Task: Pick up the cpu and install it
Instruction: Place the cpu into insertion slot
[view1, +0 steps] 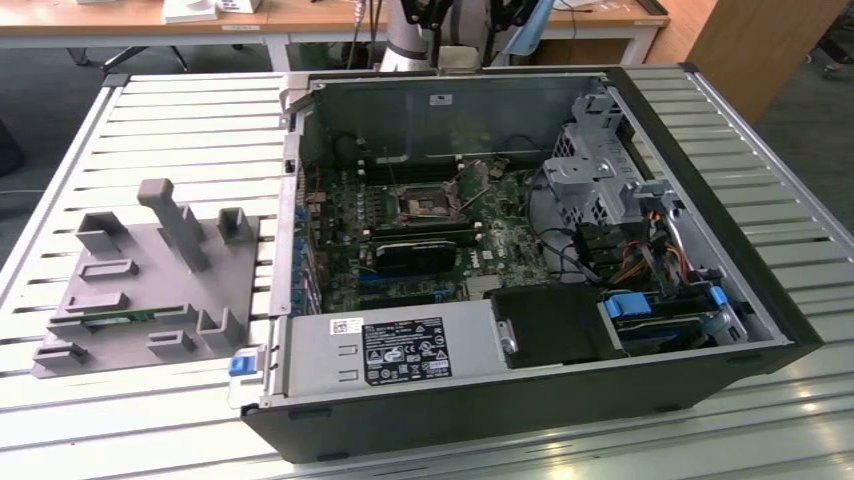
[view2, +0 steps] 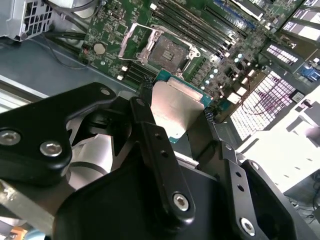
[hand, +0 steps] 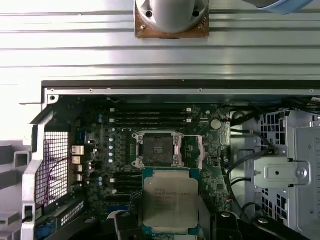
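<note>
Item 1, cpu (hand: 170, 202): flat, near-square chip, silver top facing the cameras, pale green rim; in both wrist views it is off every surface, held in the air above the motherboard (hand: 120, 150); no long axis to speak of.

Item 2, gripper (hand: 172, 222): black fingers (view2: 150, 135) clamped on two opposite edges of the chip, one to each side; the other two edges are free.

Item 3, socket (hand: 159, 149): black square in a metal frame, contact field uncovered, nothing seated in it; on the motherboard between the memory slots (hand: 150, 117) and the held chip.

Governing relation: in the first wrist view the socket lies just beyond the chip's free edge farthest from the gripper body, on the memory-slot side; the chip is beside the socket, not over it; chip edges appear roughly parallel to the socket frame; height above the board cannot be told.

Item 4, computer case (view1: 441, 110): open, on its side; occupies the worktop (view1: 174, 120) from the middle to the exterior view's right edge.

Item 5, grey fixture (view1: 147, 280): moulded block with upright posts, near the worktop's edge at the exterior view's left, close beside the case.
</note>
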